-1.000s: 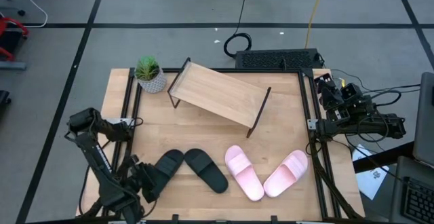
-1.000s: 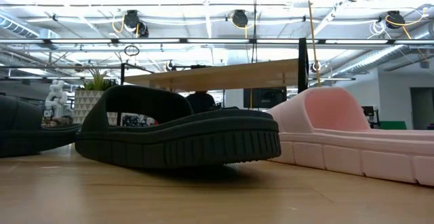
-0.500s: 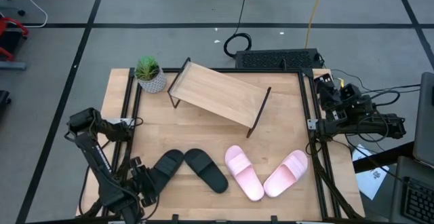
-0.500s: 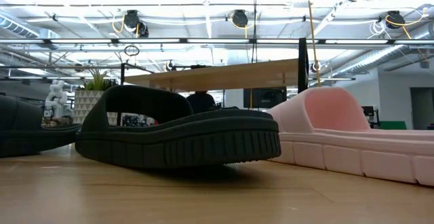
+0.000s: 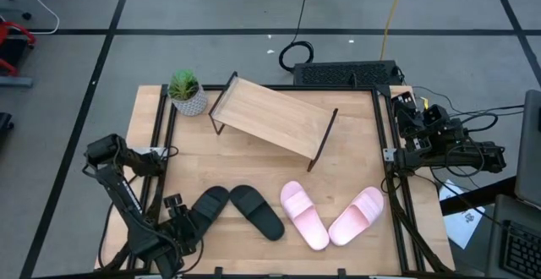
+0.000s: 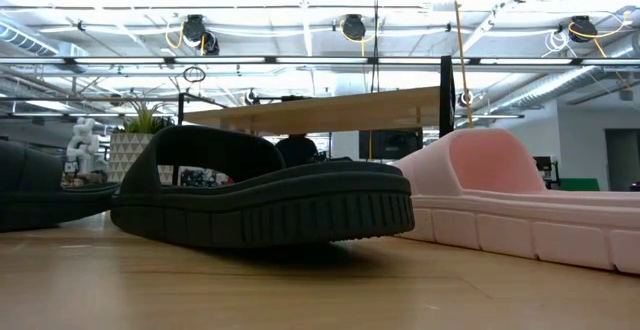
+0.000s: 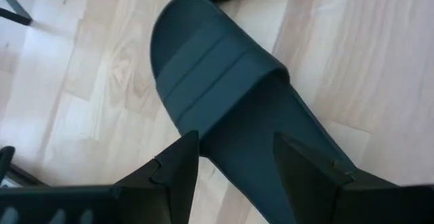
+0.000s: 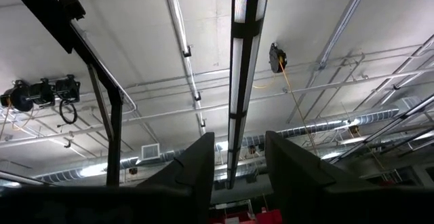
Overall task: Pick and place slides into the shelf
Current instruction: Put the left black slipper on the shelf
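Observation:
Two black slides [image 5: 207,207] [image 5: 258,211] and two pink slides [image 5: 304,216] [image 5: 357,216] lie sole-down in a row near the table's near edge. The shelf [image 5: 270,118], a slanted light-wood board on a black frame, stands behind them. My left gripper [image 5: 182,222] is open at the heel end of the left black slide [image 7: 224,81], with its fingers [image 7: 183,156] standing over that heel from the near-left. My right gripper [image 8: 239,142] is open, parked at the table's right edge [image 5: 410,114] and pointing at the ceiling. My left gripper is open over the heel end [image 7: 237,163] of the left black slide, slanting down from the table's near-left. I cannot tell whether either finger touches it. The slide lies flat on the table.
A small potted plant [image 5: 186,93] stands at the far left corner beside the shelf. A keyboard [image 5: 347,73] lies beyond the far edge. Bare wood lies between the shelf and the row of slides. In the low view the right black slide [image 6: 260,200] and a pink slide [image 6: 520,200] fill the foreground.
My left arm has shifted slightly at the left black slide's heel. All the slides have stayed in place.

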{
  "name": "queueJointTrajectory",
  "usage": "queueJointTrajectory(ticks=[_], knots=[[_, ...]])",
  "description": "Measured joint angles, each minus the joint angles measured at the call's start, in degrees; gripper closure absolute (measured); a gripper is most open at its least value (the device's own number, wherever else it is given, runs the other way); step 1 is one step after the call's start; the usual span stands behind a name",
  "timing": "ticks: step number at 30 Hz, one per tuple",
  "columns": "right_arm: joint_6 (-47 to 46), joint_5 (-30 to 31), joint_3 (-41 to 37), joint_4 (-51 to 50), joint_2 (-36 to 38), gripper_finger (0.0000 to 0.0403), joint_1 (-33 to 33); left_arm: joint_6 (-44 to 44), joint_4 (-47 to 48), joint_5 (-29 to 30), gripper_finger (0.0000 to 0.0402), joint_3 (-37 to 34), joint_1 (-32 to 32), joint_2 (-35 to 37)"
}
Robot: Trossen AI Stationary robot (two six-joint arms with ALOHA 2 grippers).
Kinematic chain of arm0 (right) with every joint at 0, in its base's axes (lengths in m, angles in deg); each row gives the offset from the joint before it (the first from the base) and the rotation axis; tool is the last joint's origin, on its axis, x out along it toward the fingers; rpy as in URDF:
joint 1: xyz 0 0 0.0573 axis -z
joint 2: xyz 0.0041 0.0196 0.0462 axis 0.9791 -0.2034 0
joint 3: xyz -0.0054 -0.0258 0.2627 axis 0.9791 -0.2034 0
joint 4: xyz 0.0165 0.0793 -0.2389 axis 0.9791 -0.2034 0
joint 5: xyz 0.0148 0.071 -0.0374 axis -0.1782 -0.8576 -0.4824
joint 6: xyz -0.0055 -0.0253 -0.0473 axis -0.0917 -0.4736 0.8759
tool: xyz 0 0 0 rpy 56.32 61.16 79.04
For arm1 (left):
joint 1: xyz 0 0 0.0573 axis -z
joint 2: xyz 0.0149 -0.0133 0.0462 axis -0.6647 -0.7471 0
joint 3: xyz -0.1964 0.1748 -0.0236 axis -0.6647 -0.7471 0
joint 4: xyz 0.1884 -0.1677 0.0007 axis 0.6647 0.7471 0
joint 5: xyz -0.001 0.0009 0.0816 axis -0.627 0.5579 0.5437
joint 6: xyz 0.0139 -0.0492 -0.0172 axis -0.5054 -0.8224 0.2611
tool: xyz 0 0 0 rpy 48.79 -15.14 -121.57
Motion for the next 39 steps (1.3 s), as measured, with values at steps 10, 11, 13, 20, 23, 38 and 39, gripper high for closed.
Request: queueJointTrajectory(ticks=[10, 11, 13, 20, 23, 38, 39], knots=[[0.1, 0.0, 0.0, 0.0, 0.0, 0.0282, 0.0, 4.7, -3.3, 1.8, 0.0211, 0.0, -0.5, -1.6], [0.1, 0.0, 0.0, 0.0, 0.0, 0.0282, 0.0, 5.4, -3.7, 1.8, 0.0211, 0.0, -0.5, -2.0], [0.1, 0.0, 0.0, 0.0, 0.0, 0.0282, 0.0, 6.2, -4.0, 1.9, 0.0211, 0.0, -0.7, -2.5], [0.1, 0.0, 0.0, 0.0, 0.0, 0.0282, 0.0, 7.2, -4.0, 2.3, 0.0211, 0.0, -1.8, -3.7], [0.1, 0.0, 0.0, 0.0, 0.0, 0.0282, 0.0, 8.0, -4.0, 2.6, 0.0211, 0.0, -1.7, -4.9], [0.0, 0.0, 0.0, 0.0, 0.0, 0.0282, 0.0, 9.0, -3.8, 3.8, 0.0211, -0.1, -2.0, -10.7], [0.0, 0.0, 0.0, 0.0, 0.0, 0.0282, 0.0, 9.3, -3.7, 4.0, 0.0211, -0.1, -2.0, -10.8]])
